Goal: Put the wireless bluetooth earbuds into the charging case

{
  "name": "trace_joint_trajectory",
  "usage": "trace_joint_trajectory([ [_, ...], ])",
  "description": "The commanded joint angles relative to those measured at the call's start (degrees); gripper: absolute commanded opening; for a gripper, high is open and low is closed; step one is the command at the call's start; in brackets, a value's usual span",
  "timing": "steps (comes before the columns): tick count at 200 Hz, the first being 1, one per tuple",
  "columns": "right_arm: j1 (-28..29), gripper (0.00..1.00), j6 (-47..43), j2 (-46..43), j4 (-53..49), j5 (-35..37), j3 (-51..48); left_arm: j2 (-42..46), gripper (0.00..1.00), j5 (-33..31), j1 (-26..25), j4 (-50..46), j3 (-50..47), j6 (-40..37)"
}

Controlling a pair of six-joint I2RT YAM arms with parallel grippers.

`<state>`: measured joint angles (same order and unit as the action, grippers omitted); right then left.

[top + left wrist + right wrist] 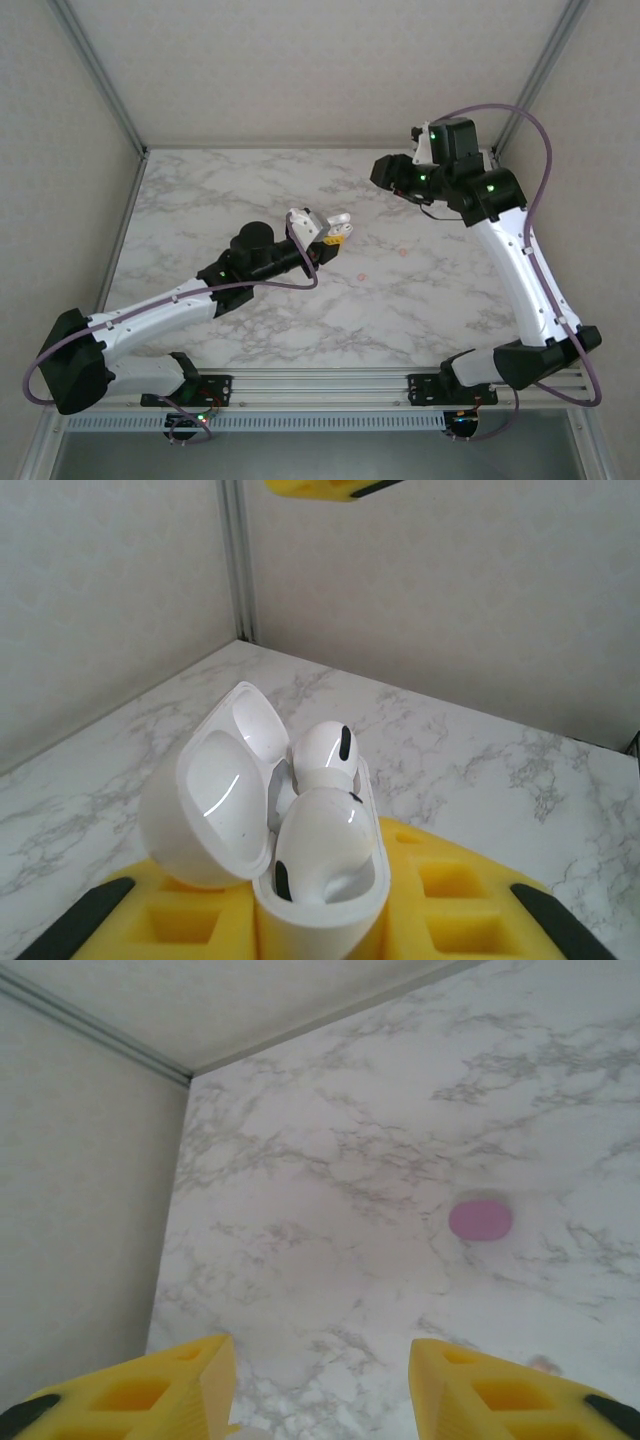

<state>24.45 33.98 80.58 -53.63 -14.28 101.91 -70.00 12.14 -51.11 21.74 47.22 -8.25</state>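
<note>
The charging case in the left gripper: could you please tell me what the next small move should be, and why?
Probably bring the right gripper over to press the nearer earbud down. The charging case, clamped in the left gripper, has its lid open with two earbuds inside; the nearer one seems to stand proud, and the right gripper's jaws are open and empty.

Left arm (160, 310) jaws clamped, right arm (520, 262) jaws parted.
</note>
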Motion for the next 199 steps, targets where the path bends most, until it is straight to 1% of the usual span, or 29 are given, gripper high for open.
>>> trace_joint_trajectory([
  [1, -0.28, 0.5, -2.22, 1.69, -1.97, -3.47, 4.55, -0.57, 0.01, 1.19, 0.54, 0.09, 2.64, -1.35],
  [65, -0.27, 0.53, -5.61, 3.73, -7.72, -4.38, 9.07, -1.47, 0.01, 2.1, 0.8, 0.16, 2.62, -0.63],
  [103, -0.27, 0.55, -6.7, 4.76, -8.98, -7.95, 9.94, -0.67, 0.01, 2.8, 0.77, -1.02, 3.45, -1.38],
  [141, -0.19, 0.55, -9.33, 7.96, -12.15, -13.65, 9.02, -0.84, 0.01, 3.82, 0.69, -1.41, 4.73, -1.39],
  [156, -0.14, 0.55, -9.9, 9.16, -11.7, -16.52, 7.78, -0.97, 0.02, 4.19, 0.67, -1.09, 4.92, -1.23],
  [199, 0.99, 0.56, -10.9, 12.48, -11.06, -20.83, 6.65, -0.93, 0.02, 4.82, 0.67, -1.08, 5.38, -1.4],
])
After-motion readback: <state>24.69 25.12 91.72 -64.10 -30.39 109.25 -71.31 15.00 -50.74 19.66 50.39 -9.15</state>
